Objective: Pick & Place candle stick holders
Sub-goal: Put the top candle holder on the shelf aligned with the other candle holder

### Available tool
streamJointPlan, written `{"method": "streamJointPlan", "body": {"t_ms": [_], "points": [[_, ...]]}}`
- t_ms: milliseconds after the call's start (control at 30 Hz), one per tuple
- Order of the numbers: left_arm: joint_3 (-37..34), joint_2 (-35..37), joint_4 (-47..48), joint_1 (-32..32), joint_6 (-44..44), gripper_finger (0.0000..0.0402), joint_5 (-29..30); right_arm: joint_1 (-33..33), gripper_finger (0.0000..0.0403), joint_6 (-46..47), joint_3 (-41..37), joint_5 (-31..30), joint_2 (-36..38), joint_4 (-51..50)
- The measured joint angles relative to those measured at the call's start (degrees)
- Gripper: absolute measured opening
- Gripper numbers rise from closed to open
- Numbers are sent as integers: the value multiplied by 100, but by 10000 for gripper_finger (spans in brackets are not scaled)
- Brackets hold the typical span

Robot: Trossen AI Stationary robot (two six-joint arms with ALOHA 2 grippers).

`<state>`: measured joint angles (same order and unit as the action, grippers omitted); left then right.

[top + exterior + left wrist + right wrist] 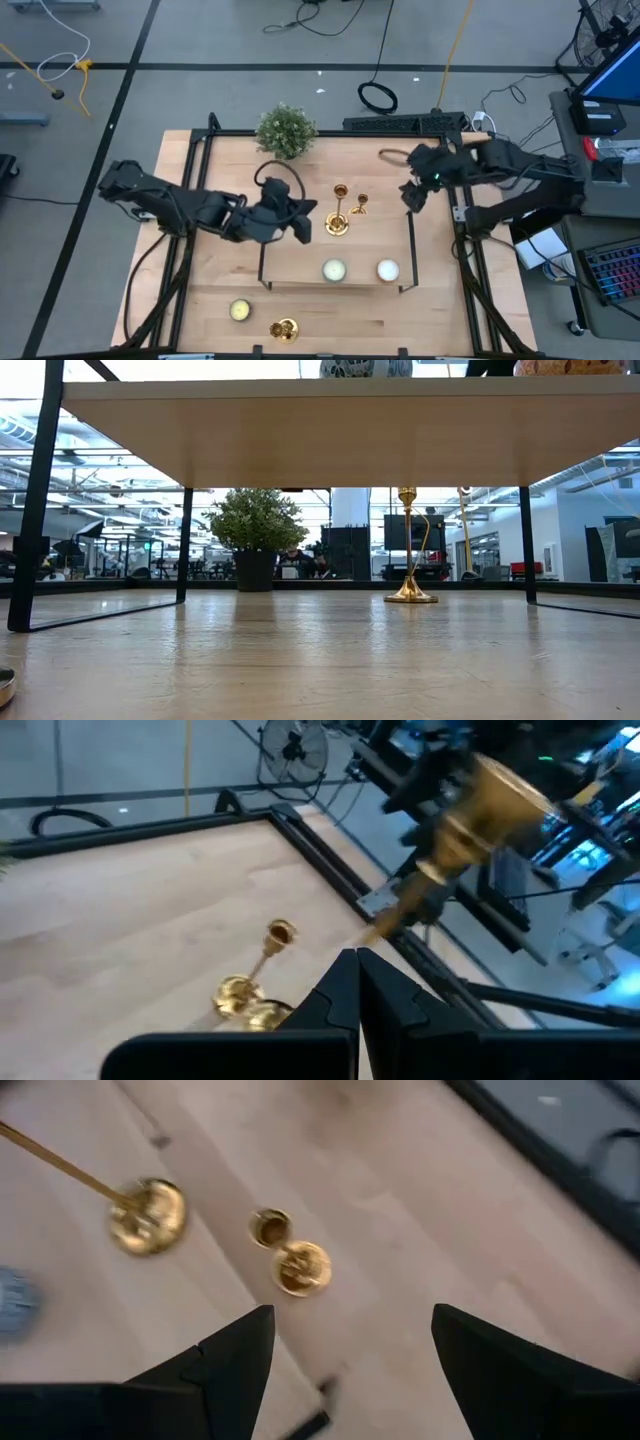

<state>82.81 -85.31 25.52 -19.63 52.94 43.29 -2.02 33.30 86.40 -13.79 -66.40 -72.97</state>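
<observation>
Standing by the table (200, 330), I see two gold candle stick holders upright near its middle: the taller one (337, 212) with its wide round base, and a shorter one (360, 205) just beside it, toward the right arm's side. A third holder (284, 328) lies at the near edge of the table, not far from a pale yellow candle (239, 310). Two white candles (334, 270) sit on a low shelf (300, 281) with black legs, which spans the table under the taller holder and in front of the shorter one. The left gripper (303, 222) is beside the taller holder, its fingers (357, 982) pressed flat together with nothing between them (the holder stands just past the tips in its wrist view). The right gripper (410, 195) hangs above the table on the far side of the shorter holder, well clear of it, its fingers (240, 1350) spread wide and empty, looking down on both gold bases. A bushy green plant (286, 130) sits at the back edge of the table. From the low view the shorter holder stands straight on the wood behind the shelf.
</observation>
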Motion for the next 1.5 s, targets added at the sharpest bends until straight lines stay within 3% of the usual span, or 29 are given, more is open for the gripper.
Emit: {"method": "streamJointPlan", "body": {"t_ms": [267, 433, 667, 733, 900, 1067, 1233, 1367, 1500], "points": [[0, -131, -125, -291, 93, 1, 106, -1363, 267, -745, -2383, 2137, 835, 2134], [0, -80, 61, -459, 26, 1, -409, -1603, 267, -754, -3415, 3055, 789, 3423], [0, -84, 466, -735, 494, 1, -442, -1550, 267, -681, -3320, 2708, 712, 3320], [0, -84, 658, -766, 625, 1, -440, -1533, 267, -638, -3053, 2628, 709, 3206], [0, -84, 876, -772, 761, 1, -421, -1234, 262, -1363, -1910, 1707, 126, 2218], [0, -84, 909, -777, 759, 1, -452, -1108, 252, -2273, -1136, 1854, -643, 1852], [0, -84, 903, -827, 759, 1, -459, -1063, 257, -2842, -1089, 2069, -1078, 1491], [0, -84, 901, -936, 781, 1, -429, -906, 260, -3275, -1089, 2380, -1233, 1815], [0, -84, 912, -998, 850, 1, -419, -662, 259, -3722, -1087, 2019, -1256, 1897]]}}
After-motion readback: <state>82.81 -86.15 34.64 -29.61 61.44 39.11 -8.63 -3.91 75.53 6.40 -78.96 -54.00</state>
